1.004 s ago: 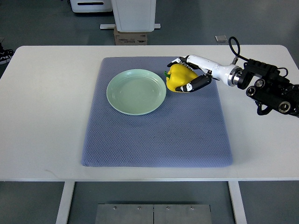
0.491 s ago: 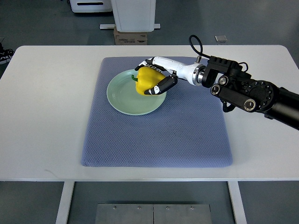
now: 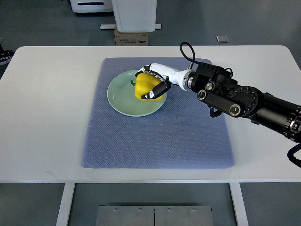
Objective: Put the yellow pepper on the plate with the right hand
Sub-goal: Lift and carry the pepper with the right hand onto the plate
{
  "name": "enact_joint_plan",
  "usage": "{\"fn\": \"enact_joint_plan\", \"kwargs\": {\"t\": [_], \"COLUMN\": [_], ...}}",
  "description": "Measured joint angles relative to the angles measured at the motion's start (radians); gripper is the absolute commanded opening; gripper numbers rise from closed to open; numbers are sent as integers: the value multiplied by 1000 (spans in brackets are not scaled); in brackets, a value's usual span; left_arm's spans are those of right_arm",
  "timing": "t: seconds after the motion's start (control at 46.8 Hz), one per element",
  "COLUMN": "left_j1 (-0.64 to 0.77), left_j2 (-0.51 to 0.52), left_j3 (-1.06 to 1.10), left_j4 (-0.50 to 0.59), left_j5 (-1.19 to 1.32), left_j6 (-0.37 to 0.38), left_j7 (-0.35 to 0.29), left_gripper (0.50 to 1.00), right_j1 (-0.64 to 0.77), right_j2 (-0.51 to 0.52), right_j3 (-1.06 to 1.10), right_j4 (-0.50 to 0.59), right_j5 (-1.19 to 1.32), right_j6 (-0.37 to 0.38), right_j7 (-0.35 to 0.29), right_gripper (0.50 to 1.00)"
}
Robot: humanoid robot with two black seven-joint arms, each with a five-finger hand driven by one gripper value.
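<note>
The yellow pepper is over the right half of the pale green plate, which lies on the blue-grey mat. My right hand reaches in from the right with its fingers wrapped around the pepper, thumb in front and the other fingers behind. Whether the pepper touches the plate I cannot tell. The left arm does not show.
The blue-grey mat covers the middle of the white table. My right arm's dark forearm stretches across the mat's upper right corner. A cardboard box and a white stand sit on the floor beyond the far edge.
My right hand has carried the pepper leftward from beside the plate's right rim to over the plate, then a little lower and further left. The forearm has followed into view.
</note>
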Motion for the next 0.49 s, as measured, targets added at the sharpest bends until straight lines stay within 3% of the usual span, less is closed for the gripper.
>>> {"fn": "enact_joint_plan", "kwargs": {"t": [0.491], "left_j1": [0], "left_j2": [0], "left_j3": [0], "left_j4": [0], "left_j5": [0], "left_j6": [0], "left_j7": [0], "left_gripper": [1000], "right_j1": [-21], "right_j2": [0], "right_j3": [0], "right_j4": [1], "right_j5": [9], "right_j6": [-9], "right_j7": [-25], "right_gripper": [500]}}
